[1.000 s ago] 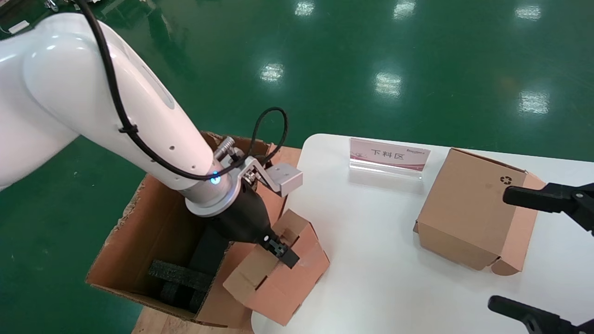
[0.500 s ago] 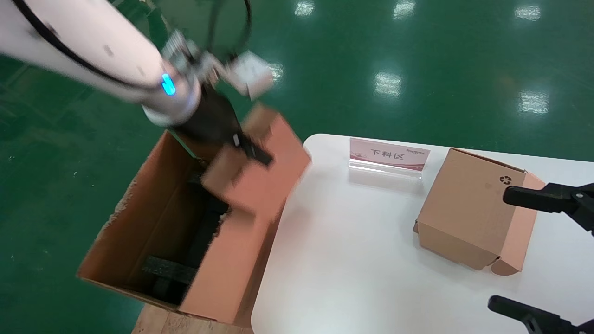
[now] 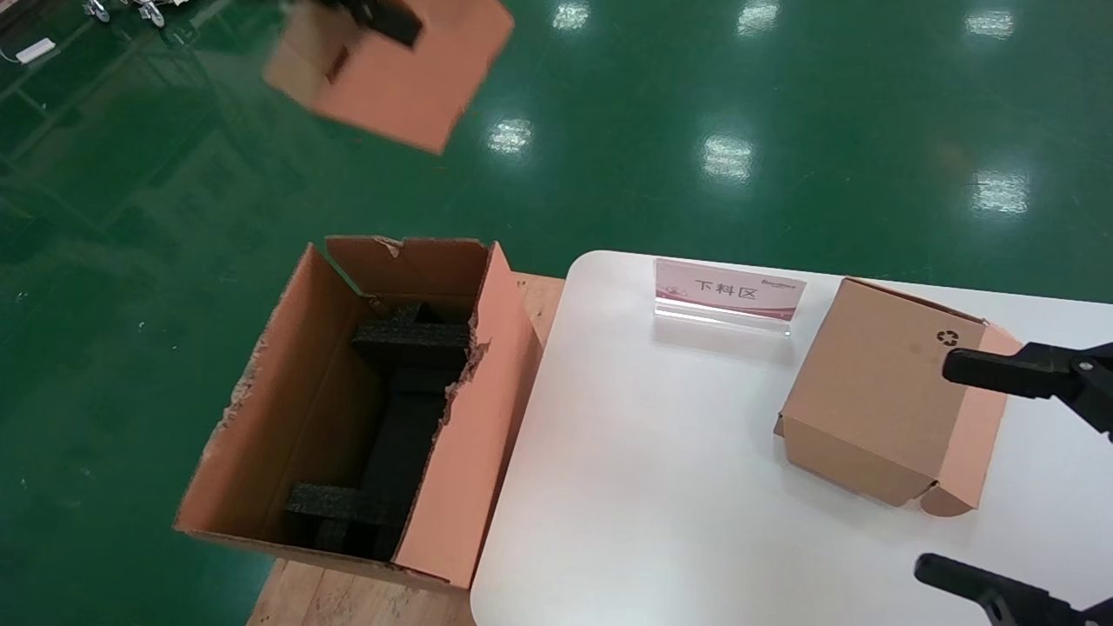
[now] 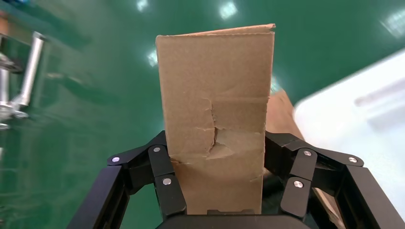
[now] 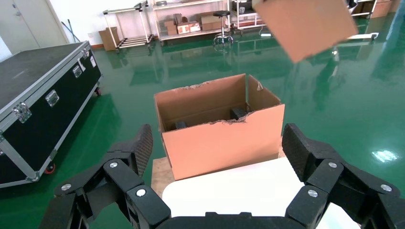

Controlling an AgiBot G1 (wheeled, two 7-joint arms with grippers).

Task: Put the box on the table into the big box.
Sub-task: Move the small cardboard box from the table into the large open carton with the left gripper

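Observation:
The box, a slim brown carton, hangs high in the air beyond the big box, at the top left of the head view. My left gripper is shut on the box, its fingers pressing both broad sides. Only a black finger of that gripper shows in the head view. The big box stands open left of the table, with a ragged rim and black foam inside. My right gripper hovers open and empty over the table's right side, facing the big box.
A squarer carton with a recycling symbol sits on the table's right part. A pink-and-white sign stands at the table's far edge. A wooden pallet lies under the big box. A black flight case stands on the green floor.
My left arm has swung up and away with the box, from the table edge beside the big box to high above it. The big box shifted slightly. The right arm stayed still.

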